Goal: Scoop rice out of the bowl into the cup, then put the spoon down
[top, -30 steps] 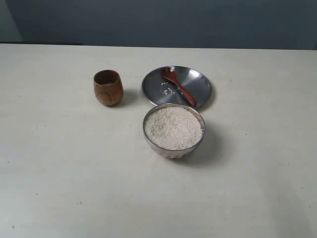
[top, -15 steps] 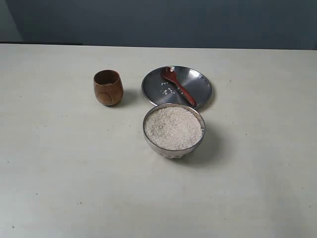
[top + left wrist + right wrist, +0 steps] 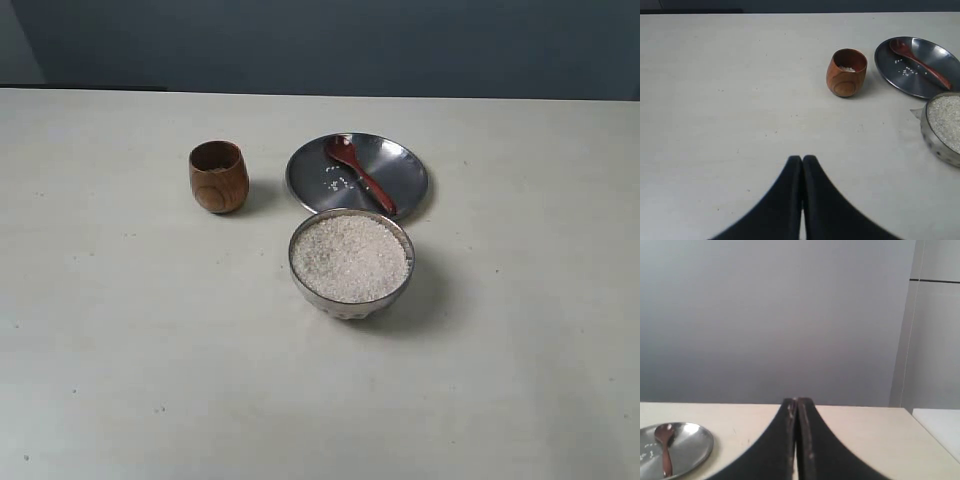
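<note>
— While the spoon (image 3: 360,175) lies on the steel plate (image 3: 408,168) just beyond the bowl (image 3: 345,305), which step is this?
— Likely the last: grains show in the cup (image 3: 218,178), far left of the bowl, whose rice (image 3: 350,258) nearly fills it
— And the grippers?
— Left gripper (image 3: 802,160) and right gripper (image 3: 797,402) are both pressed closed, holding nothing
— Next move?
— If more rice is wanted, one must open and take the handle at the spoon's near-right end
</note>
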